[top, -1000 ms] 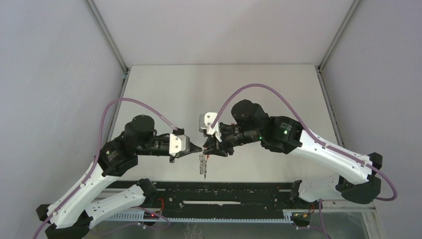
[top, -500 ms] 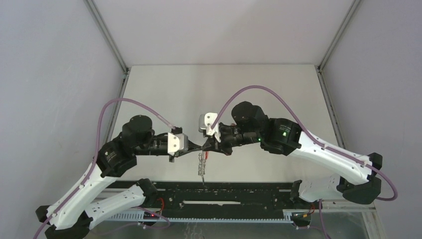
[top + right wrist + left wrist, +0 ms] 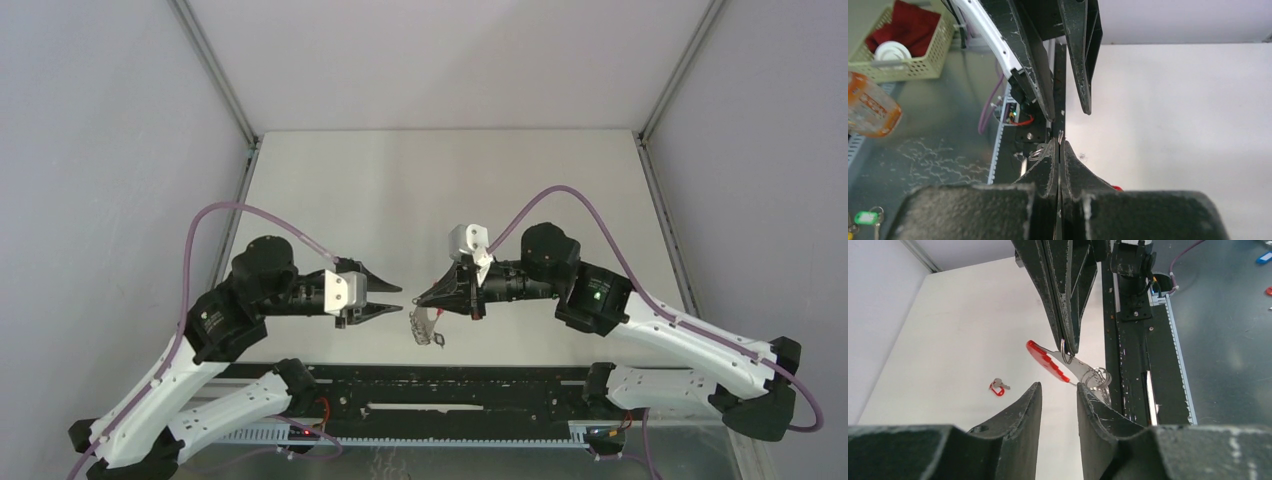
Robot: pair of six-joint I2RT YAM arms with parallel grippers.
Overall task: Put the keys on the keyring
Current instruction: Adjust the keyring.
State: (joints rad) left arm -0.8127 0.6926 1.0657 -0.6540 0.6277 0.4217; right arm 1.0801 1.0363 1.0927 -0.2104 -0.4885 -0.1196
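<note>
Two arms faced each other above the near part of the desk (image 3: 400,190). The left end effector (image 3: 400,298) stood spread and empty, its tips aimed at the right end effector (image 3: 1069,349), whose fingers were pressed together. A red strap (image 3: 1045,359) jutted out beneath that pinch, the keys (image 3: 1098,381) hung beside it in a loose bunch clear of the desk, and the thin keyring (image 3: 1063,352) sat between the shut tips. Whether the keys were fully threaded could not be told. So slight a grip might slip if the open fingers nudged the strap, dropping everything onto the black rail (image 3: 450,385). The keys hung just below the right tips and near the left ones; a spare red-tagged key (image 3: 997,387) lay well apart
</note>
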